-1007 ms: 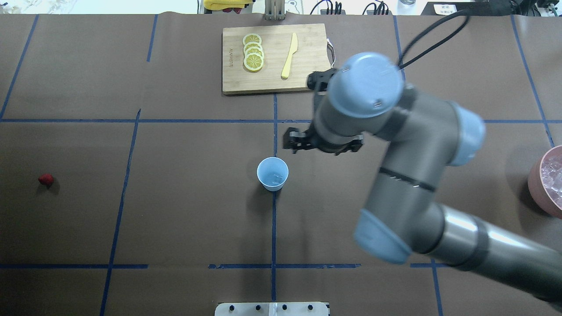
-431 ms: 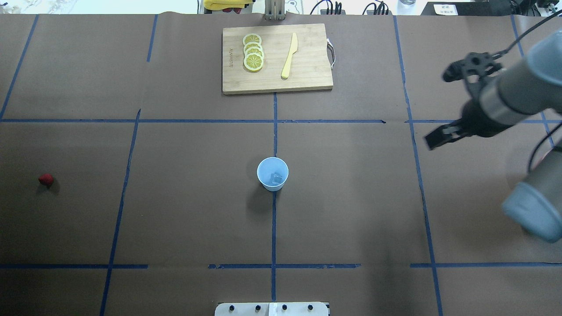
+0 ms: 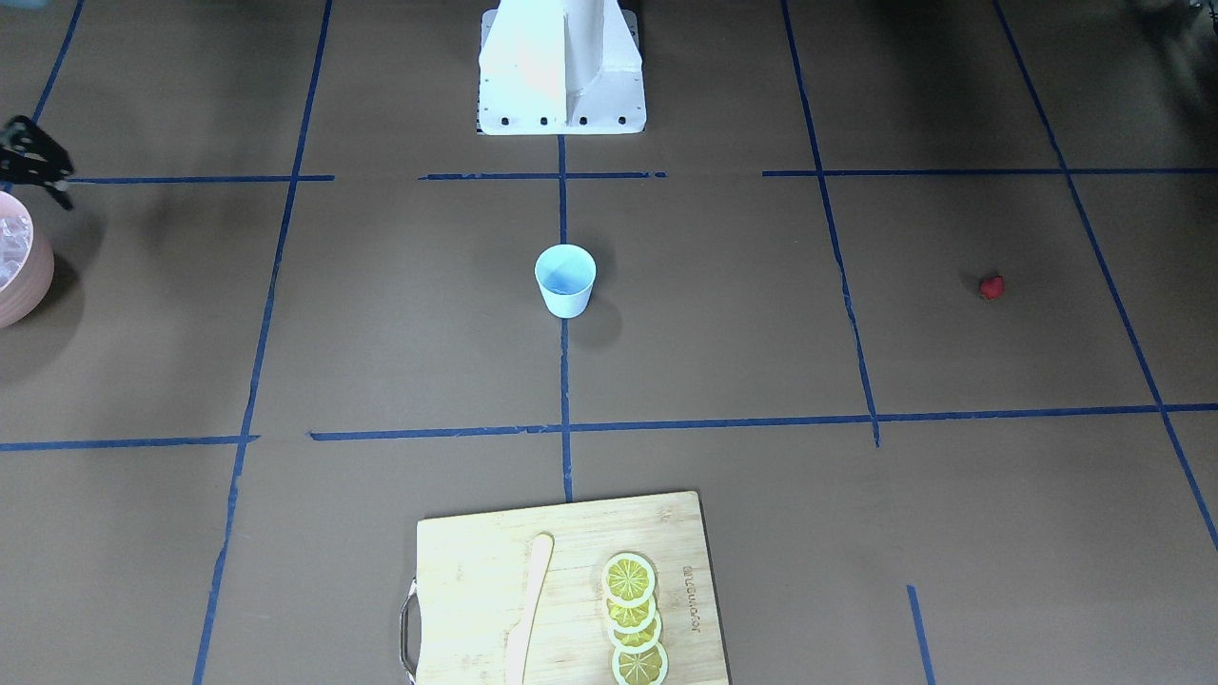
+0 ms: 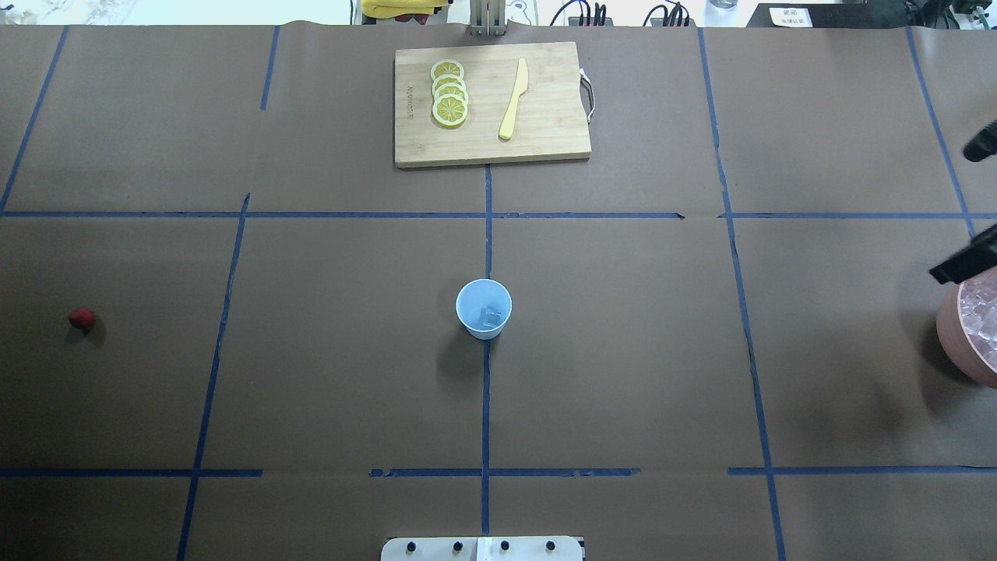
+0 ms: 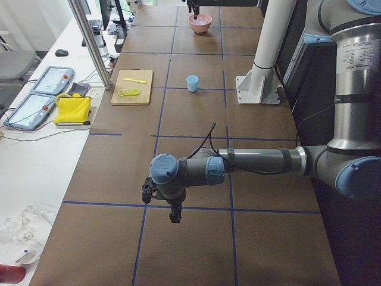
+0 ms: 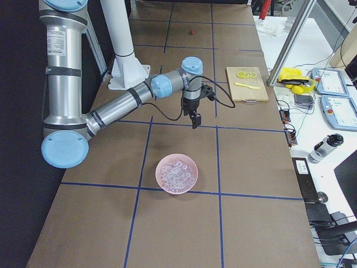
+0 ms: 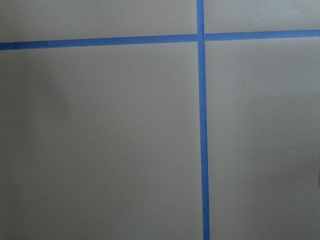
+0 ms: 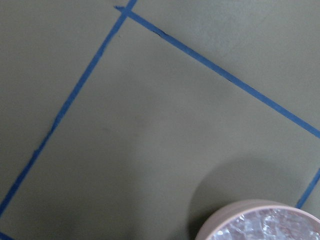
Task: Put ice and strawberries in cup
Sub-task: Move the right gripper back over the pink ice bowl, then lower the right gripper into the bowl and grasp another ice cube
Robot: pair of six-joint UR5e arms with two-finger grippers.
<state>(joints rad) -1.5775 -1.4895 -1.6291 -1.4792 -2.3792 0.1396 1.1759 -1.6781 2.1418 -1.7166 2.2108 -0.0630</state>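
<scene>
Fingers of neither gripper show well enough to tell whether they are apart or together. Ice (image 4: 491, 316) is already in the cup (image 4: 472, 305) at the table's (image 4: 327, 374) centre. The strawberry (image 4: 81, 318) lies near its left edge, not yet fetched. Right gripper (image 6: 194, 121) hangs by the bowl (image 4: 952, 343), left gripper (image 5: 173, 213) over the left end.

Robot lab for sure: paper-covered table (image 4: 623, 351) gridded with blue tape (image 4: 485, 405), teach pendants (image 5: 52, 79) on the side bench.

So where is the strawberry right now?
In the overhead view the strawberry lies alone at far left, on the robot's left side, roughly level with the light blue cup at centre.
</scene>
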